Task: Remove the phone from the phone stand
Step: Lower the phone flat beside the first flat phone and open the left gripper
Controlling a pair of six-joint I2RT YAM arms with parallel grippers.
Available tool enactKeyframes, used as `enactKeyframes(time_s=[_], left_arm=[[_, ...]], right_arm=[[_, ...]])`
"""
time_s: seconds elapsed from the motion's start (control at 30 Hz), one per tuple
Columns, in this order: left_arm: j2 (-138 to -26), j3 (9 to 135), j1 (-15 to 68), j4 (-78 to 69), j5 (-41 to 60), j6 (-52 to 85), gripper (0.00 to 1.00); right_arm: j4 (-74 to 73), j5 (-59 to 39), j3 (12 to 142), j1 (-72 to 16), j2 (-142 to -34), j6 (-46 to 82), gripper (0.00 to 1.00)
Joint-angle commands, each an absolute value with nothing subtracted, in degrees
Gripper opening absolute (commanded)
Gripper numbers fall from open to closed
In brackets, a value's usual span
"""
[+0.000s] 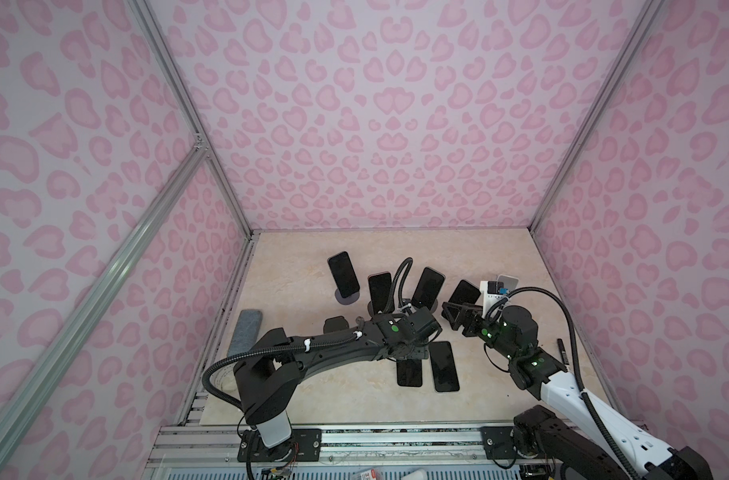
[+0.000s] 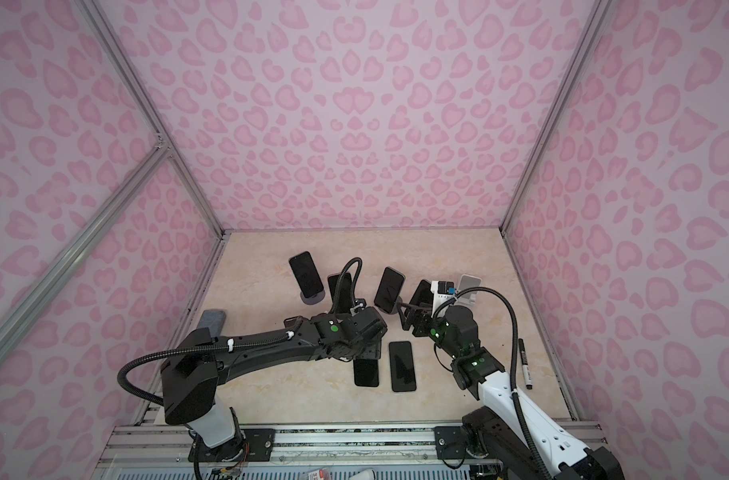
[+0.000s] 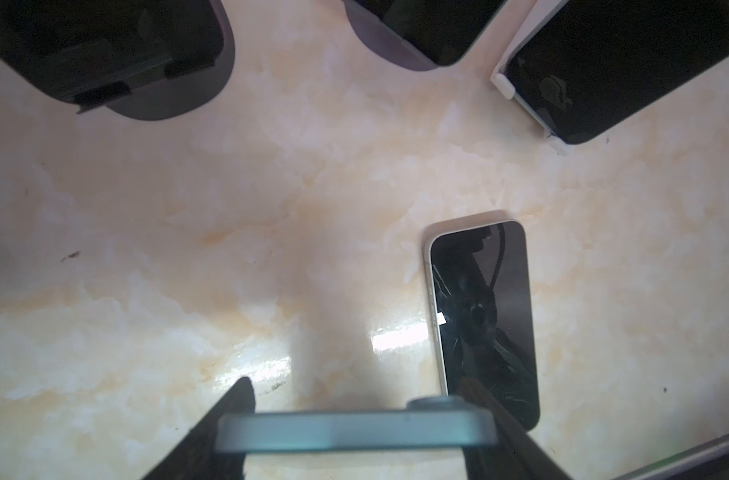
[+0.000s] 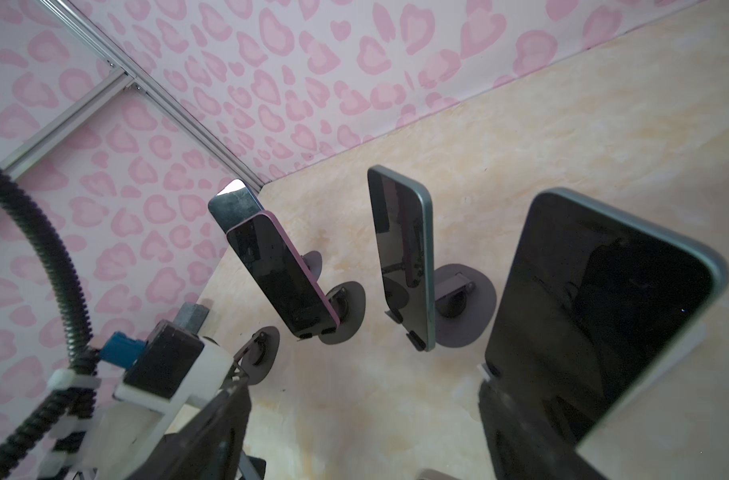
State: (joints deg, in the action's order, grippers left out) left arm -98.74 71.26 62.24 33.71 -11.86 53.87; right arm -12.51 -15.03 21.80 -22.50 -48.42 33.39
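Observation:
My left gripper point(image 3: 358, 428) is shut on a phone with a pale blue-green edge point(image 3: 354, 430), held by its sides low over the table. In both top views this phone point(image 1: 409, 372) point(image 2: 366, 372) pokes out from under the left wrist. Several dark-screened phones lean on stands at the back: point(image 1: 344, 274), point(image 1: 380, 291), point(image 1: 428, 287). A fourth phone point(image 1: 464, 295) point(image 4: 595, 307) rests on a white phone stand point(image 3: 504, 83). My right gripper point(image 4: 362, 415) point(image 1: 452, 313) is open just in front of it, with one finger point(image 4: 516, 432) by its lower corner and nothing between the jaws.
A dark-screened phone point(image 3: 483, 320) point(image 1: 444, 365) lies flat beside the held one. An empty dark stand point(image 3: 146, 70) point(image 1: 334, 324) sits left of the left wrist. A grey block point(image 1: 244, 328) lies at the left edge, a black marker point(image 2: 525, 363) at the right, and a silvery stand point(image 2: 470, 284) behind the right wrist.

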Motion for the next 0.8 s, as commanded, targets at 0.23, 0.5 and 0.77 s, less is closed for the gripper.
enactKeyframes(time_s=[0.23,0.5,0.77], left_arm=[[-101.9,71.2,61.0,32.9,-10.2,53.2,0.58],[-105.8,73.0,60.9,32.9,-9.7,53.2,0.58],[-108.7,75.1,61.0,32.9,-9.6,54.7,0.58]], right_arm=[[-15.1,-1.8,15.7,-22.7,-42.0,33.9,0.89],[-14.2,1.1,14.8,-22.7,-39.2,34.0,0.89],[-13.9,1.4,14.9,-22.7,-39.2,33.9,0.89]])
